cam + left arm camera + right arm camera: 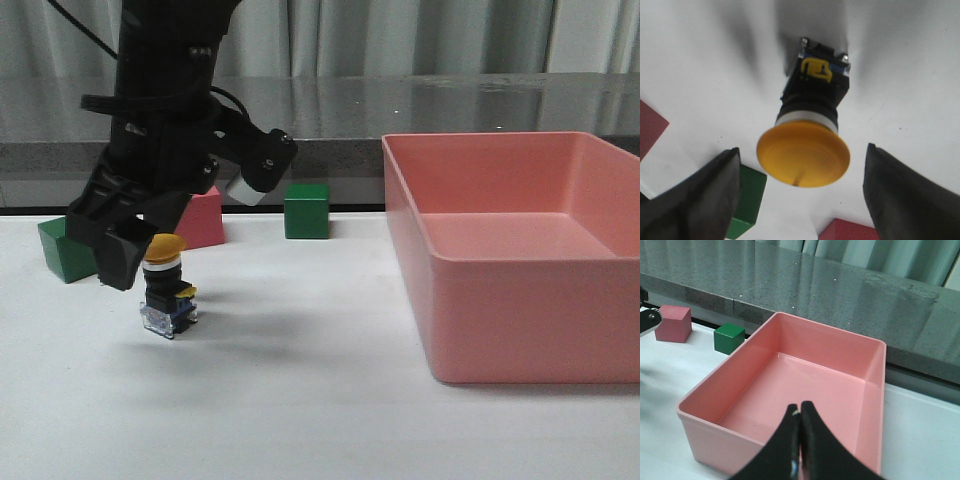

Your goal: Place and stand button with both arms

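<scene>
The button (pixel 167 290) stands on its clear-blue block on the white table, yellow cap up, at the left. In the left wrist view its cap (pixel 803 155) sits between my two dark fingers with a gap on each side. My left gripper (pixel 140 250) is open, its fingertips level with the cap and not touching it; it also shows in the left wrist view (pixel 802 150). My right gripper (pixel 800 407) is shut and empty, held above the near side of the pink bin. It is out of the front view.
A large pink bin (pixel 530 320) fills the right of the table, also in the right wrist view (pixel 715 435). A green cube (pixel 62 250) and a pink cube (pixel 205 220) stand close behind the button. Another green cube (pixel 306 211) stands farther back.
</scene>
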You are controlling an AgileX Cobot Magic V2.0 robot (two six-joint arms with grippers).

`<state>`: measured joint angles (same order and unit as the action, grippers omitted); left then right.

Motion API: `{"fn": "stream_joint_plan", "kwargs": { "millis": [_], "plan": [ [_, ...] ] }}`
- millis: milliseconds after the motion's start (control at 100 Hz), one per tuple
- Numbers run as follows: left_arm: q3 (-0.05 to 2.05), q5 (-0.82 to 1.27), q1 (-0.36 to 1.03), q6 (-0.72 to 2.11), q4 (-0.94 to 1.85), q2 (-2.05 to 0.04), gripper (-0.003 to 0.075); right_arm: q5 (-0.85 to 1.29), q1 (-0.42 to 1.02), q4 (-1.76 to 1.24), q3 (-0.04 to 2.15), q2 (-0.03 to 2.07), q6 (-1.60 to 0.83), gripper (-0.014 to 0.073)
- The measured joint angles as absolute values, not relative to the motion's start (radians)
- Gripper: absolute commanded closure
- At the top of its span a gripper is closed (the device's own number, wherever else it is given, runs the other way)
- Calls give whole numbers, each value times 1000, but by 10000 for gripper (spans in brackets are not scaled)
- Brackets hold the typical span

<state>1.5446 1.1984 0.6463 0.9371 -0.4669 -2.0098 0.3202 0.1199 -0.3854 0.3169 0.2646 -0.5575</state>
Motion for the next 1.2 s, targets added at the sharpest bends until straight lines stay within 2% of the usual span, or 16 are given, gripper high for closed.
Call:
{"fn": "stream_joint_plan", "kwargs": {
  "millis": [140, 260, 330, 480, 680, 890, 1030, 1200],
  "plan": [
    [1545, 1205, 634, 913, -491, -1990, 238, 320, 120, -385, 317, 265, -557, 655],
    [1545, 1207, 593, 873, -497, -1944, 335, 320, 120, -385, 317, 265, -557, 655],
    [1545, 1207, 561, 847, -497, -1908, 438, 320, 120, -385, 317, 265, -557, 655],
    [1545, 1213, 478, 774, -473, -1813, 734, 320, 120, -385, 317, 265, -557, 655],
    [1545, 1213, 330, 668, -328, -1659, 740, 320, 120, -385, 317, 265, -557, 655],
    [1496, 1099, 185, 649, -60, -1476, 740, 320, 120, -385, 317, 265, -557, 655],
    [1351, 952, 165, 649, -6, -1315, 740, 320, 120, -385, 317, 265, -557, 655],
    [1077, 734, 165, 649, 42, -1076, 740, 320, 120, -385, 317, 265, -557, 655]
  ]
}}
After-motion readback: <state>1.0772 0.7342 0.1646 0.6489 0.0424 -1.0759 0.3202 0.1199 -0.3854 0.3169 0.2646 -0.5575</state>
